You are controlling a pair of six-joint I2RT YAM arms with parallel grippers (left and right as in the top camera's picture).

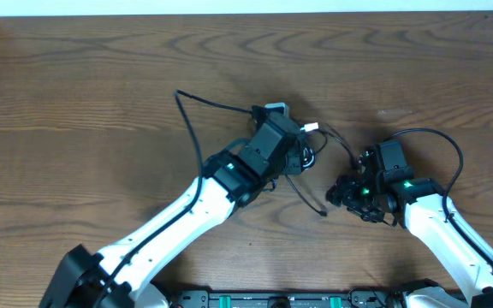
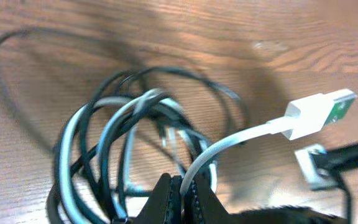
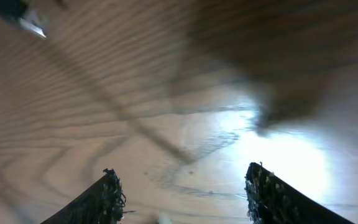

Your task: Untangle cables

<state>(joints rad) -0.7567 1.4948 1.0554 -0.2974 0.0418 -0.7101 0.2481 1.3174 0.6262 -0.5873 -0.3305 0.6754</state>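
The cables hang tangled in a bundle (image 2: 129, 143) of black and white loops above the wooden table. My left gripper (image 2: 183, 186) is shut on the white cable (image 2: 229, 144), whose white flat plug (image 2: 319, 113) sticks up to the right. From above, the left gripper (image 1: 293, 147) sits over the bundle (image 1: 305, 159), with the white plug (image 1: 312, 128) beside it. One black cable (image 1: 187, 120) loops out to the left; another black end (image 1: 322, 210) trails toward my right gripper (image 1: 342, 193). The right gripper (image 3: 182, 183) is open over bare wood, holding nothing.
A black cable with a silver-edged plug (image 2: 319, 165) lies right of the bundle. In the right wrist view a blurred shadow runs diagonally toward a plug (image 3: 30, 25) at the top left. The table's far edge (image 1: 246, 12) runs along the top.
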